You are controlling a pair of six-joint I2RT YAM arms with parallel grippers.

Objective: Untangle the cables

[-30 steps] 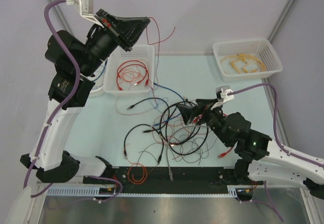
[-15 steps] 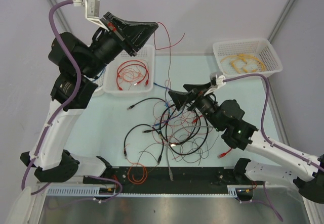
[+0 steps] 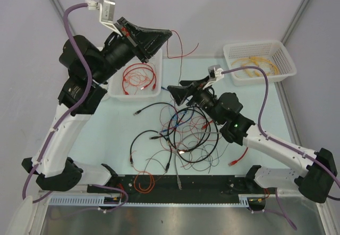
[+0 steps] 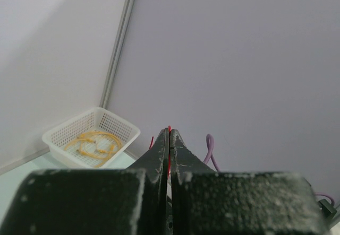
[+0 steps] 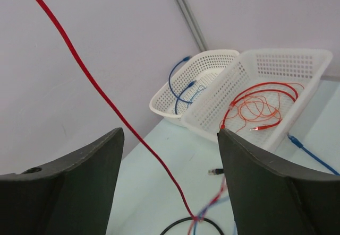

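Right gripper (image 3: 171, 89) has swung off the tangle toward the red-cable basket (image 3: 127, 97), its jaws narrowing; left gripper (image 3: 169, 33) has stayed high above that basket. Sorted: red coils there, blue in the blue-cable basket (image 5: 210, 61) beside it, yellow in the yellow-cable basket (image 3: 254, 44) far to its right. Outstanding: cables (image 3: 180, 134), still knotted on the tabletop (image 3: 106, 134) just right of it, nearer the arm bases. Left jaws: pinched fully together on a red wire (image 5: 114, 110). Right jaws: fairly wide, straddling that wire, seemingly without contact.
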